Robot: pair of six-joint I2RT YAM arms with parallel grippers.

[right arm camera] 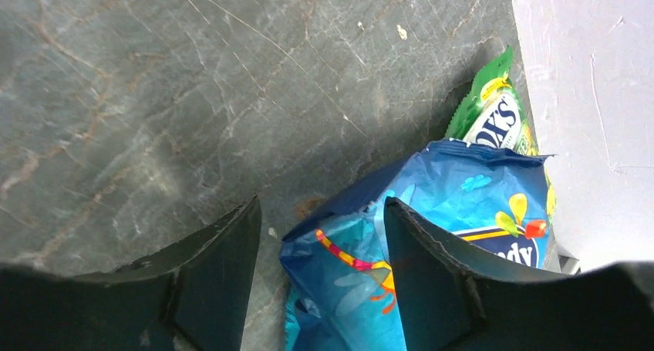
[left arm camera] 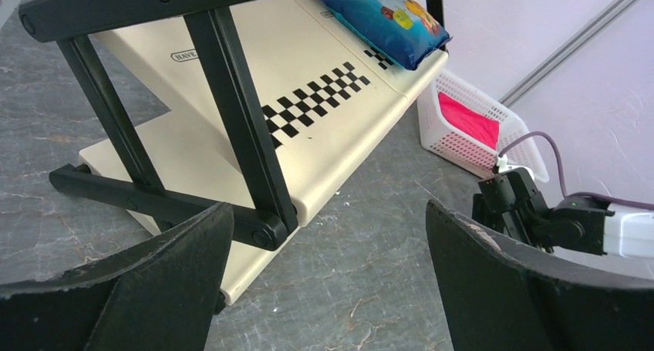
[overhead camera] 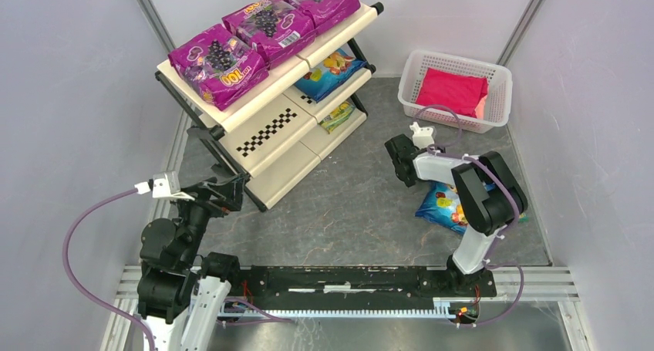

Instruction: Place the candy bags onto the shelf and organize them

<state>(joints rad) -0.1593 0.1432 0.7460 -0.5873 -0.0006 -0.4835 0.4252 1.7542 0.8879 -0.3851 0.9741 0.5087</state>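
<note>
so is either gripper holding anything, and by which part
Nothing is held. The left gripper and right gripper are both open; the blue candy bag lies loose on the table.

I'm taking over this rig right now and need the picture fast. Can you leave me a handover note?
Grippers: the left gripper is open and empty, by the near foot of the shelf. The right gripper is open and empty, at a corner of the loose blue candy bag.
Done: three magenta grape bags on the top tier, one blue bag on the middle tier, one green-yellow bag on the bottom tier.
Left: the loose blue candy bag and the green bag poking out behind it, both on the table.
</note>
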